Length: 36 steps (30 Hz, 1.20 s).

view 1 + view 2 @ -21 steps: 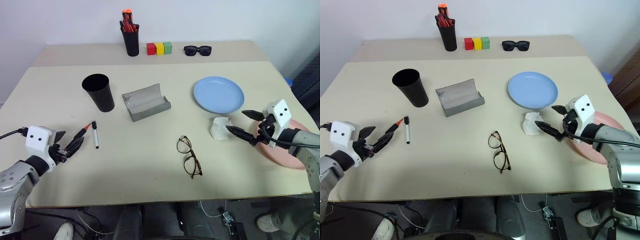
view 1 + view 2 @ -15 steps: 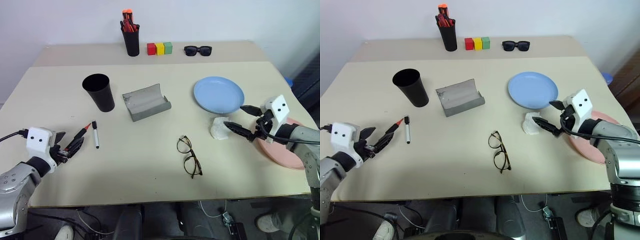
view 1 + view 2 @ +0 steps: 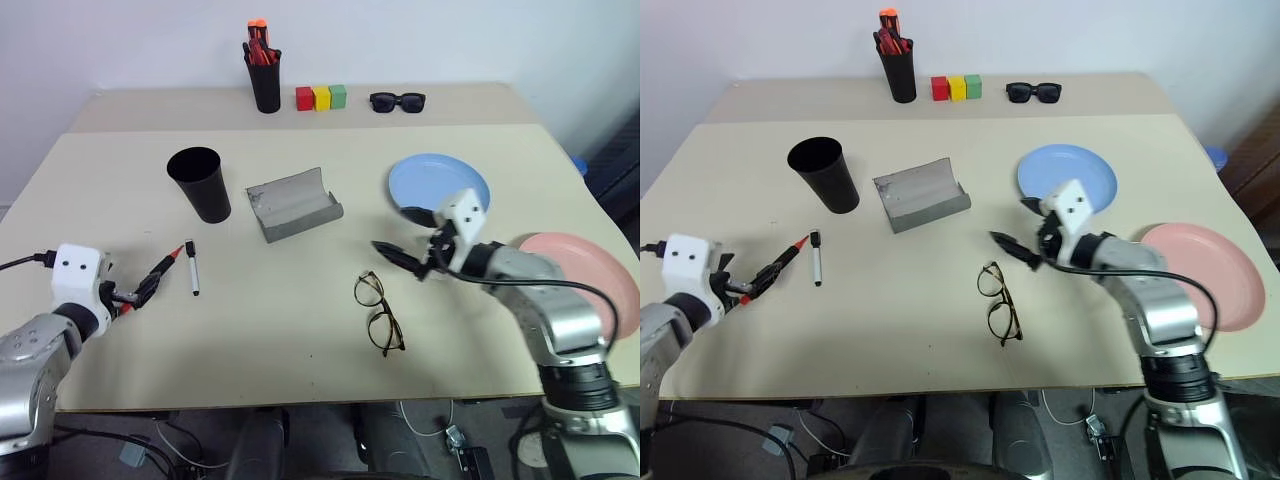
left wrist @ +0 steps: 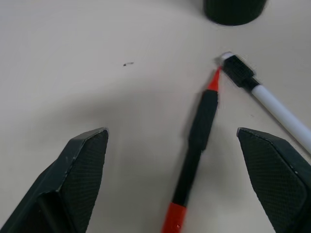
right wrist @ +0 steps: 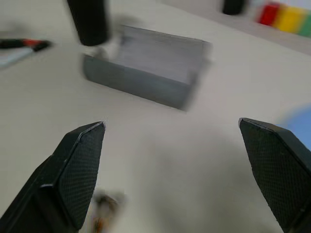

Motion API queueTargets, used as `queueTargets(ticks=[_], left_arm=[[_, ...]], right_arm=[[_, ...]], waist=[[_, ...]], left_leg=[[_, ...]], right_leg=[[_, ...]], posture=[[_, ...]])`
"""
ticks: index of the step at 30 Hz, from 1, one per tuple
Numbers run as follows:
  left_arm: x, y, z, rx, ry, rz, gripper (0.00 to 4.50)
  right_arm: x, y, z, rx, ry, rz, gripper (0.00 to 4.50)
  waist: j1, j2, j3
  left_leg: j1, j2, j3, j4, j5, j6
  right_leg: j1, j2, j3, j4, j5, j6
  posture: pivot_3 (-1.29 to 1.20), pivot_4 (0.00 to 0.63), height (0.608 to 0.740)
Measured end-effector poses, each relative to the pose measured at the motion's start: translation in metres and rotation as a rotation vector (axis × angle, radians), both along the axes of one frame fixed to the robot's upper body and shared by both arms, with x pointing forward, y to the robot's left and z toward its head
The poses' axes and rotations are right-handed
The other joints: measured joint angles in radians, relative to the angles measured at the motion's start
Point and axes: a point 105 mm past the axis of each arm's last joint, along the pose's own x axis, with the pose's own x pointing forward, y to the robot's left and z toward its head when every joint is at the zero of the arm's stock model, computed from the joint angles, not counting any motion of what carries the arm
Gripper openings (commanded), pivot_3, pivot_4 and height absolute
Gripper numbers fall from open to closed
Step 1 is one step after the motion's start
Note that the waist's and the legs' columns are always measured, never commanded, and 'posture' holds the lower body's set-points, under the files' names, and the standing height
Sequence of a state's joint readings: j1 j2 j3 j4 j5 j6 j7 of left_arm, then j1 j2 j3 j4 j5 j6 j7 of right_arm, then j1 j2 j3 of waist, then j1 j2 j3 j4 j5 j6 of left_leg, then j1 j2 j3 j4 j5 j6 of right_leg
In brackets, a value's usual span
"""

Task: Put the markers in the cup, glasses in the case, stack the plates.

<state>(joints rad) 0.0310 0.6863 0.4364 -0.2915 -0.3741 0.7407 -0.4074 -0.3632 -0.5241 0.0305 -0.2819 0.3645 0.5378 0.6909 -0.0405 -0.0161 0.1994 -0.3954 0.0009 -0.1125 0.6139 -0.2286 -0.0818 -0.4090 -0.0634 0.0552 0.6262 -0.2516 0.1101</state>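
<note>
Left claw gapes wide at the near left of the surface, straddling the red-capped marker; the white-ended marker lies just right of it; the black cup stands beyond them. Right claw spreads wide and empty, just beyond the glasses; the grey case sits open mid-surface; blue plate far right, pink plate nearer, well apart.

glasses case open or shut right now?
Open. The grey case lies on the table with its lid folded back and the hollow inside showing. The glasses still lie on the table, apart from it.
</note>
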Motion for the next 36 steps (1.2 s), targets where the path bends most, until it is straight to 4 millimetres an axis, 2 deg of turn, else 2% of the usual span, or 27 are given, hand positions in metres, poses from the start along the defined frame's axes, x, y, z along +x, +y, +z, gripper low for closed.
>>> queueTargets(ticks=[2, 4, 7, 11, 14, 21, 24, 26, 28, 30, 32, 34, 36], left_arm=[[0.007, -0.006, -0.002, -0.004, 0.053, -0.021, 4.45], [0.011, -0.01, -0.004, -0.007, 0.089, -0.042, 4.45], [0.02, -0.009, -0.009, -0.002, 0.156, -0.043, 4.45], [0.03, -0.005, -0.011, 0.008, 0.214, -0.038, 4.45], [0.034, -0.004, -0.01, -0.002, 0.224, -0.045, 3.66], [0.038, -0.008, -0.013, -0.011, 0.233, -0.073, 0.03], [0.04, -0.001, -0.012, 0.017, 0.21, -0.043, 0.01], [0.043, 0.017, -0.011, 0.048, 0.176, 0.053, 0.01], [0.05, 0.042, 0.003, 0.07, 0.07, 0.203, 0.01], [0.059, 0.059, 0.037, 0.067, -0.123, 0.331, 0.01], [0.065, 0.064, 0.086, 0.045, -0.365, 0.382, 0.01], [0.071, 0.048, 0.13, -0.004, -0.57, 0.334, 0.01], [0.078, 0.018, 0.161, -0.025, -0.711, 0.227, 0.01]], right_arm=[[-0.009, 0.025, -0.003, -0.011, -0.011, 0.067, 4.5], [-0.015, 0.039, -0.005, -0.02, -0.012, 0.107, 4.5], [-0.02, 0.046, -0.006, -0.018, -0.017, 0.113, 4.5], [-0.027, 0.052, -0.019, -0.028, 0.012, 0.121, 4.5], [-0.027, 0.051, -0.021, -0.035, 0.01, 0.104, 4.5], [-0.028, 0.051, -0.022, -0.028, 0.008, 0.086, 4.5], [-0.028, 0.052, -0.021, -0.026, 0.008, 0.085, 4.5], [-0.027, 0.052, -0.021, -0.025, 0.006, 0.086, 4.5], [-0.026, 0.054, -0.017, -0.022, -0.007, 0.091, 4.5], [-0.023, 0.056, -0.01, -0.019, -0.031, 0.098, 4.5], [-0.018, 0.061, 0.0, 0.003, -0.063, 0.105, 4.5], [-0.01, 0.068, 0.013, 0.05, -0.097, 0.096, 4.5], [0.0, 0.075, 0.029, 0.102, -0.142, 0.079, 4.5]], waist=[[-0.001, -0.001, 0.0], [-0.003, -0.001, 0.0], [-0.002, -0.001, 0.0], [-0.003, -0.001, 0.0], [-0.003, 0.0, 0.0], [-0.006, 0.0, -0.001], [-0.006, 0.0, -0.001], [-0.005, 0.0, -0.001], [-0.003, -0.002, 0.0], [0.0, -0.004, -0.001], [0.006, -0.006, -0.002], [0.012, -0.006, -0.002], [0.02, -0.006, -0.002]], left_leg=[[0.0, 0.0, 0.0, 0.0, 0.0, 0.0], [0.0, 0.0, 0.0, -0.001, 0.0, 0.0], [0.001, 0.0, -0.001, -0.001, 0.0, 0.0], [0.002, 0.0, -0.001, -0.001, 0.0, 0.0], [0.003, 0.0, -0.001, -0.001, 0.0, 0.0], [0.004, 0.0, -0.001, -0.001, 0.0, 0.0], [0.004, 0.0, -0.001, -0.001, 0.0, 0.0], [0.003, 0.0, -0.001, -0.001, 0.0, 0.0], [0.003, 0.0, -0.002, -0.001, 0.0, 0.0], [0.002, 0.0, -0.002, 0.0, 0.0, 0.0], [0.002, 0.0, -0.002, 0.0, 0.001, -0.001], [0.001, 0.0, -0.002, 0.0, 0.001, -0.002], [0.002, 0.0, -0.002, -0.001, 0.001, -0.002]], right_leg=[[0.0, 0.0, 0.0, 0.0, 0.0, 0.0], [0.0, 0.0, 0.0, 0.0, 0.0, 0.0], [-0.001, 0.0, 0.0, 0.002, 0.0, 0.0], [0.0, 0.0, -0.001, 0.003, 0.0, 0.0], [0.0, 0.0, -0.001, 0.003, 0.0, 0.0], [0.0, 0.001, -0.001, 0.004, 0.0, 0.0], [0.0, 0.001, -0.001, 0.004, 0.0, 0.0], [0.0, 0.001, -0.001, 0.004, 0.0, 0.0], [0.0, 0.001, -0.001, 0.004, 0.0, 0.001], [0.0, 0.0, -0.002, 0.004, 0.002, 0.004], [0.0, 0.0, -0.002, 0.003, 0.002, 0.004], [0.0, -0.001, -0.002, 0.003, 0.002, 0.005], [0.0, -0.001, -0.002, 0.003, 0.003, 0.005]], posture=[[0.0, 0.15, 0.74], [0.0, 0.15, 0.74], [0.0, 0.15, 0.74], [0.0, 0.15, 0.74], [0.0, 0.15, 0.74], [0.0, 0.15, 0.74], [0.0, 0.15, 0.74], [0.0, 0.15, 0.74], [0.0, 0.15, 0.74], [0.0, 0.15, 0.74], [0.0, 0.15, 0.74], [0.0, 0.15, 0.74], [0.0, 0.15, 0.74]])
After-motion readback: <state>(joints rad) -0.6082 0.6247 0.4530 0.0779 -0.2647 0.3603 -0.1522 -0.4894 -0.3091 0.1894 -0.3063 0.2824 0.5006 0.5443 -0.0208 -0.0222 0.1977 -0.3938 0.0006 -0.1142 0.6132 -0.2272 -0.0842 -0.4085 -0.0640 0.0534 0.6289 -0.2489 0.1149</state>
